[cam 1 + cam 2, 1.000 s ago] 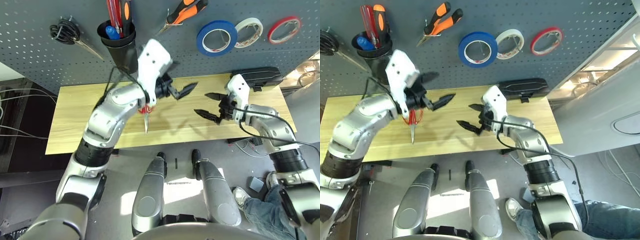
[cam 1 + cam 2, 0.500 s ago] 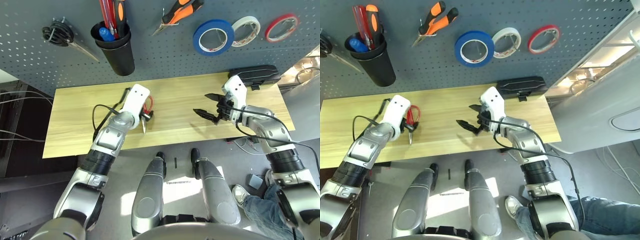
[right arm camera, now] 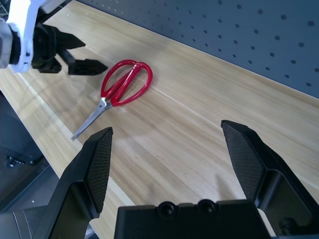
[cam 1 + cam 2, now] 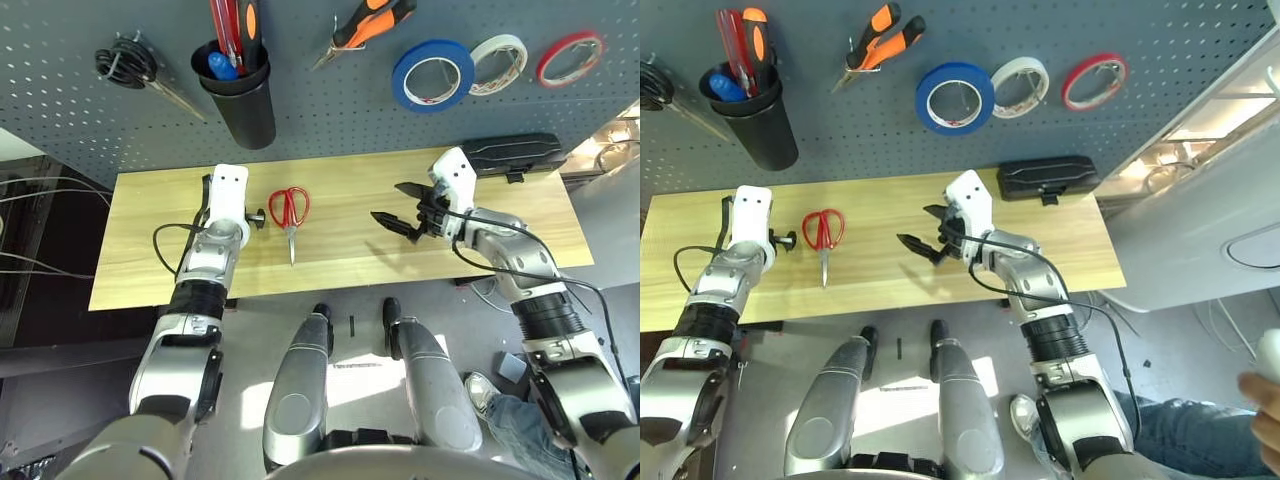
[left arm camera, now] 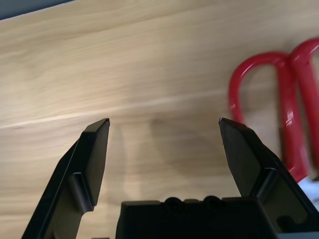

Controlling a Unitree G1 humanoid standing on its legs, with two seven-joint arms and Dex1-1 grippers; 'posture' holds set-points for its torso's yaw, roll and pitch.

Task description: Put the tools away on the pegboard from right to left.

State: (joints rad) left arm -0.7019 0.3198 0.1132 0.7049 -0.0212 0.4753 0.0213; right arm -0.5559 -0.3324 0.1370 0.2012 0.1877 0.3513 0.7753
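Note:
The red-handled scissors (image 4: 290, 211) lie flat on the wooden table (image 4: 140, 270), blades toward the front edge. My left gripper (image 4: 256, 215) is low over the table just left of their handles, open and holding nothing; the left wrist view has the red loops (image 5: 288, 124) beside one finger. My right gripper (image 4: 390, 203) hovers open to the right, pointing at the scissors (image 3: 119, 89). On the pegboard (image 4: 330, 120) hang the blue tape roll (image 4: 432, 77) and the pliers (image 4: 366, 24). The blue-handled screwdriver (image 4: 221, 68) stands in the black cup (image 4: 240, 100).
White (image 4: 497, 62) and red (image 4: 567, 58) tape rolls hang right of the blue one. Red and orange screwdrivers share the cup. A black bundle (image 4: 125, 62) hangs at the pegboard's left. A black case (image 4: 510, 153) lies at the table's back right.
My left arm has swung down from in front of the pegboard to the table and now rests left of the scissors, uncovering them. The right gripper has drifted slightly left.

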